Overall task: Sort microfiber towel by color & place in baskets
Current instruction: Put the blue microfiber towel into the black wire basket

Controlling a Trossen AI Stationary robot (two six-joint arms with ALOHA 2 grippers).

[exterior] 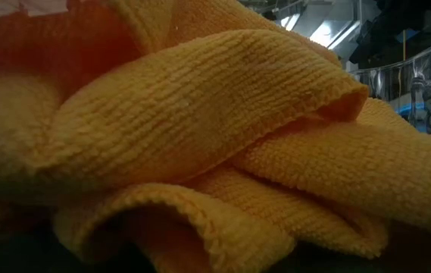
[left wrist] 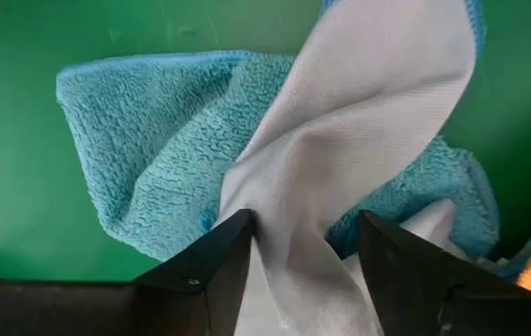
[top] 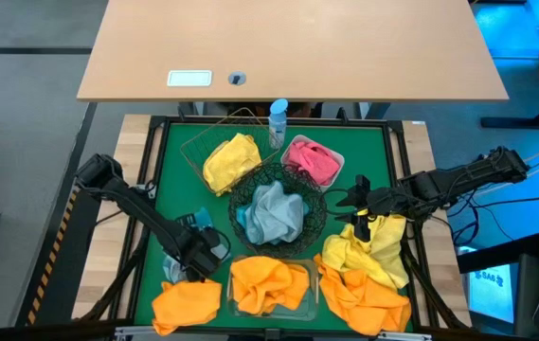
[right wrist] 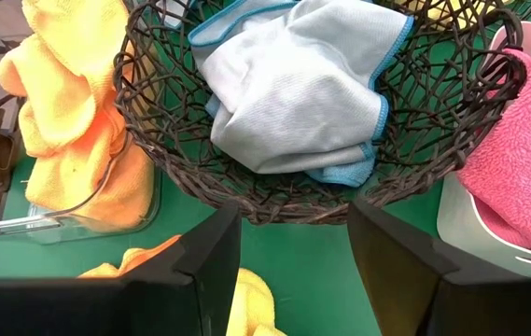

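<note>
While the left pincer [top: 196, 248] closes on a teal-and-grey towel [left wrist: 274, 187] low on the green desk [top: 179, 180], the right pincer [top: 356, 205] hovers with fingers apart over a yellow towel [top: 378, 248], beside the black wire bowl [right wrist: 274, 201].

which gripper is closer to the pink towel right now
Right. The right gripper hovers just beside the pink towel; the left gripper is farther off, across the black wire bowl.
</note>
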